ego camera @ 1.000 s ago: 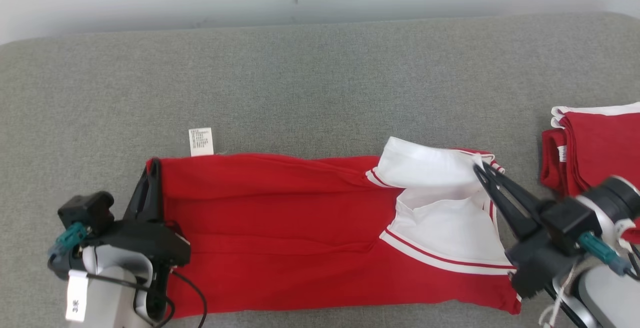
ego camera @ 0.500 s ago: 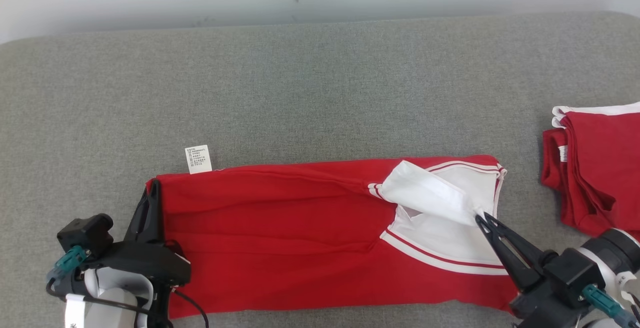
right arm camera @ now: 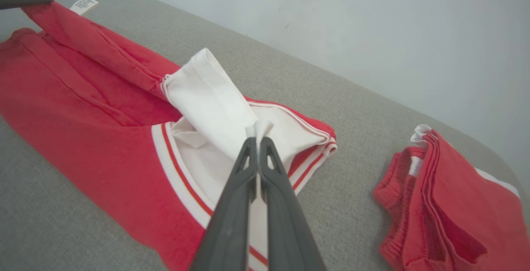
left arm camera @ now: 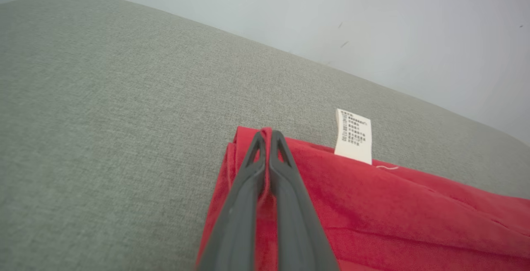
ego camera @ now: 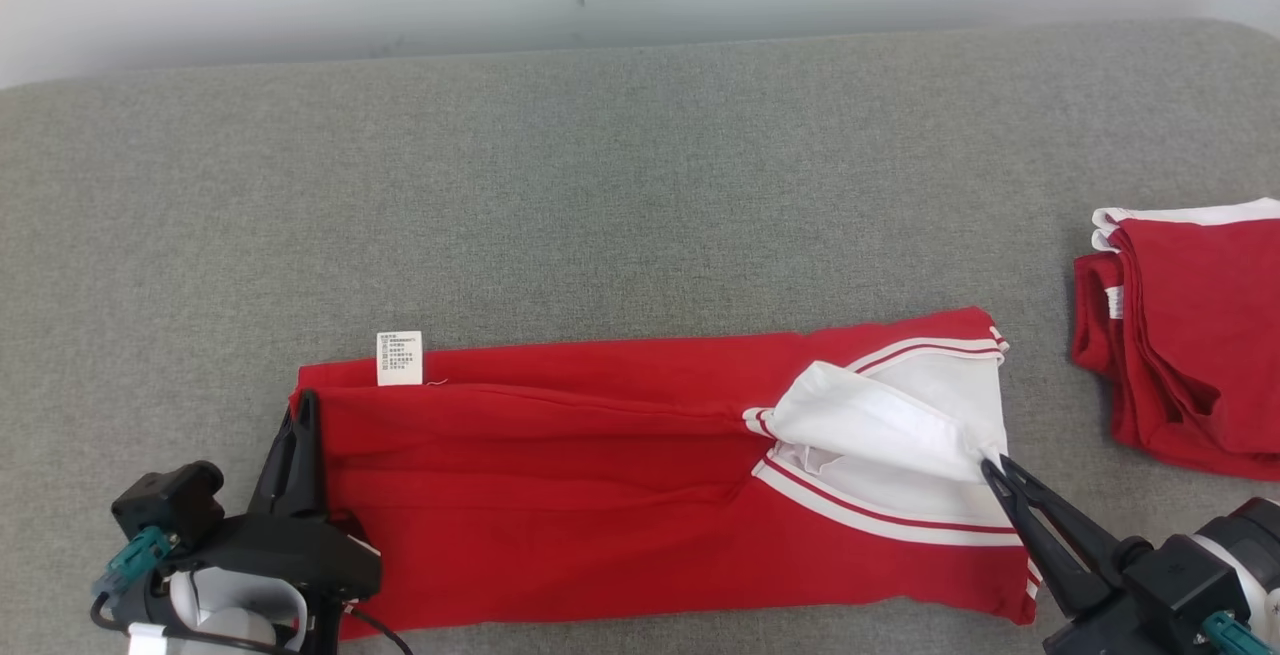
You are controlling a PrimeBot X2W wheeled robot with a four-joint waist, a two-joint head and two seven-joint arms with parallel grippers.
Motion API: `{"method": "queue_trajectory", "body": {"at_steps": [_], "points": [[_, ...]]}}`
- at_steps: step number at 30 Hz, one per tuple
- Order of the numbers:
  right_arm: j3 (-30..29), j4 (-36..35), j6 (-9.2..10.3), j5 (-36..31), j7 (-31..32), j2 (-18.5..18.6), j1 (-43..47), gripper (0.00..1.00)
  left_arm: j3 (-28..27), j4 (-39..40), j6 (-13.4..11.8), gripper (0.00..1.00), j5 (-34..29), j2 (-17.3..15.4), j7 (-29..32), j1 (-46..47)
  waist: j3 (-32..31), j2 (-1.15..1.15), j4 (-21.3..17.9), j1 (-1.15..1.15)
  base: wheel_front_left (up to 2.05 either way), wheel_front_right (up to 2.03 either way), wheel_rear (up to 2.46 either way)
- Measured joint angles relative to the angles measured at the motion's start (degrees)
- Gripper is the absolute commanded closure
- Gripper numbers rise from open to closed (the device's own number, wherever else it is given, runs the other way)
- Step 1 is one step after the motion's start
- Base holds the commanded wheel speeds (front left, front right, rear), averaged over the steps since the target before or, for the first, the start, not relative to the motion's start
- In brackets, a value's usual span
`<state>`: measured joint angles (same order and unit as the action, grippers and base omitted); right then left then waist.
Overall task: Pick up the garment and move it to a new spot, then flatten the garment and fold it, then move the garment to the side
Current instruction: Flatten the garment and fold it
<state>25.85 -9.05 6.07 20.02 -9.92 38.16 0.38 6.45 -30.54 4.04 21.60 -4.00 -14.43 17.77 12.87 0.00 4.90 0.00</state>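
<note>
Where the left gripper (ego camera: 307, 403) met the cloth: its two dark fingers were pressed together on the red corner at the garment's (ego camera: 600, 495) left end. The left wrist view showed a thin ridge of red fabric pinched between the tips.
Right gripper (ego camera: 993, 466): its fingers were likewise squeezed together, pinching a point of the white flap (ego camera: 870, 425) at the garment's right end. The flap was lifted and drawn toward the near edge.
Garment: a long red band with white, red-striped trim lay across the near part of the grey padded surface (ego camera: 640, 185), held at either end by a gripper. Long creases ran along its upper layer.
Care label (ego camera: 399, 358): white, it stuck out from the far edge near the left corner.
Folded pile (ego camera: 1190, 335): matching red and white clothes sat well apart to the right, on the same surface.
Stage, as a judgement: the fold seemed half made, with the held edge not yet laid down.
Risk of slipping: each grip held only a small bit of cloth, so an uneven pull could tug the white flap free and let the fold drop open.
Risk of skew: if one gripper travelled further than the other, the band would likely twist and the fold would land crooked.
Risk of trapped creases: laying the edge down without tension could press the wrinkles in.
</note>
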Motion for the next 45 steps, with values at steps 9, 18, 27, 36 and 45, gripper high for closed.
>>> {"method": "queue_trajectory", "body": {"at_steps": [9, 18, 27, 36, 45], "points": [[-0.21, -0.63, 0.07, 0.67, 0.42, 0.04, 2.95, 1.00, -0.31, 0.73, -0.29, 1.00, -0.35, 0.45, 0.00, -0.37, 0.43, 0.00, -0.06, 0.00, 0.00, 0.00, 0.00], [-0.20, -0.01, 0.33, 1.27, 2.44, 0.05, 4.05, 0.00, -0.67, 0.71, -0.89, 0.40, -0.67, 0.69, 0.00, -2.07, 0.76, 0.00, -0.09, 0.00, 0.00, 0.00, 0.00], [-0.81, 1.54, 0.48, 3.08, 3.92, 0.19, 5.11, 0.00, -1.66, 0.65, -1.58, 0.00, -1.68, 0.74, 0.00, -3.76, 0.58, 0.00, 0.07, 0.00, 0.00, 0.00, 0.00], [-1.77, 1.80, 0.55, 3.50, 3.90, -0.09, 5.02, 0.00, -3.93, 2.09, -4.90, 0.00, -3.15, 0.58, 0.00, -6.12, -0.49, 0.00, 0.08, 0.00, 0.00, 0.00, 0.00], [-4.81, 1.97, 0.99, 4.27, 1.07, -6.24, 2.98, 0.00, -5.01, 10.28, -7.48, 0.00, -7.26, 0.45, 0.00, -8.33, -3.00, 0.00, 0.58, 0.00, 0.00, 0.00, 0.00]]}}
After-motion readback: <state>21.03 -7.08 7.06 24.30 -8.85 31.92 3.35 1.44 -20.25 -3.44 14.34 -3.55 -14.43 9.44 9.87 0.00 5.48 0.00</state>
